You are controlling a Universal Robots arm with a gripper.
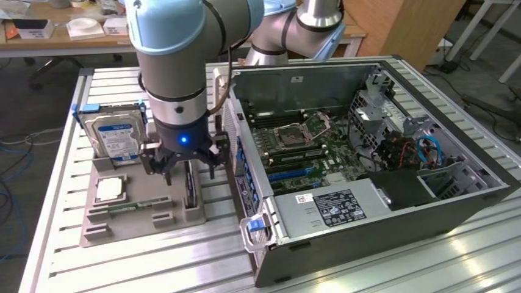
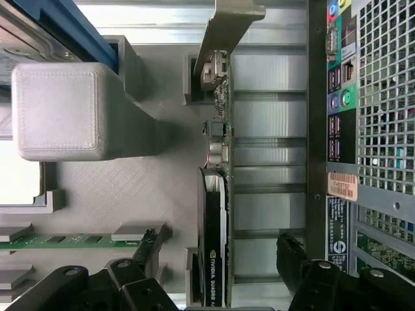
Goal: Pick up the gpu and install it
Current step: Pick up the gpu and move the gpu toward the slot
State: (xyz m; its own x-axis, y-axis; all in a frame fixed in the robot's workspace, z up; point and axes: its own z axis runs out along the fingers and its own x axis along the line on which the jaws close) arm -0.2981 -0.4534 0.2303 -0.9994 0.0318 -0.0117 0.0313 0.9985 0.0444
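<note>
The gpu (image 2: pixel 216 214) stands on edge in a slot of the grey holder tray (image 2: pixel 130 188), a thin black slab with its metal bracket (image 2: pixel 228 26) at one end. In the exterior view the gpu (image 1: pixel 189 194) sits at the tray's side nearest the computer case. My gripper (image 1: pixel 190 177) hangs just above it, open. In the wrist view the gripper (image 2: pixel 220 249) straddles the card, with one black finger (image 2: pixel 150 241) on the tray side and the other on the case side. Both fingers stand apart from the card.
The tray (image 1: pixel 130 227) also holds a silver hard drive (image 1: pixel 116 137) with a blue label, a CPU (image 1: pixel 110 188) and a green RAM stick (image 1: pixel 134 205). The open computer case (image 1: pixel 391 201) lies close on the exterior view's right, with its motherboard (image 1: pixel 309 152) exposed.
</note>
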